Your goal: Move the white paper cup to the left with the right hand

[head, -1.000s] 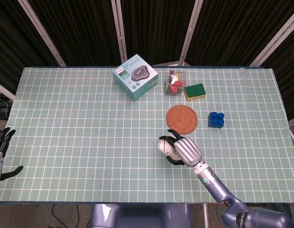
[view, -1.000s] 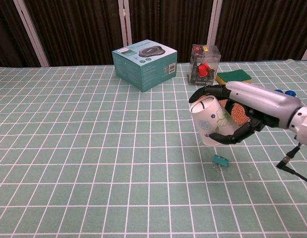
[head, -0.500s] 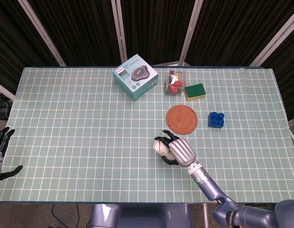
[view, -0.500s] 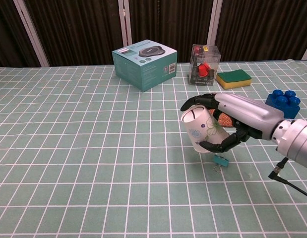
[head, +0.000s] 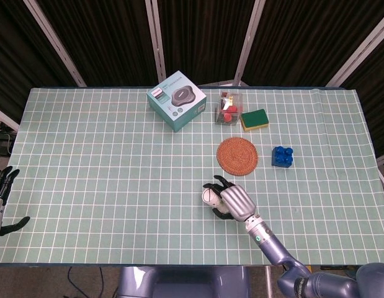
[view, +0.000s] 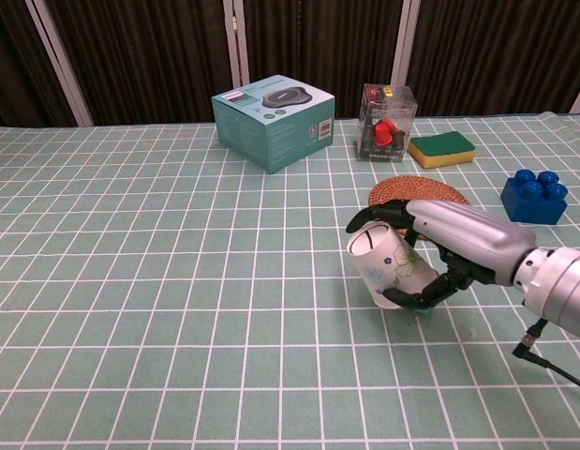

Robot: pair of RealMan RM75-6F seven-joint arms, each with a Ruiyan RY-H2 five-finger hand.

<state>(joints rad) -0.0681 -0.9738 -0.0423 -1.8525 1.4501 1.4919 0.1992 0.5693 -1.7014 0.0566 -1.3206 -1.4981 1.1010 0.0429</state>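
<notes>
No wording can be read anywhere. The teal box [view: 273,121] at the back of the table [view: 130,281] carries a white label on its top corner and small print on its side, all too small and blurred to make out. The white paper cup [view: 391,267] shows only a floral pattern, no lettering. The clear container [view: 385,123] has a small yellow and red sticker on its lid, unreadable as well.

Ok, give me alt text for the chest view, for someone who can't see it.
The right hand holds the white paper cup tilted, its base facing up and left, above a green gridded table. Behind sit a teal box, a woven coaster and a blue brick.
</notes>
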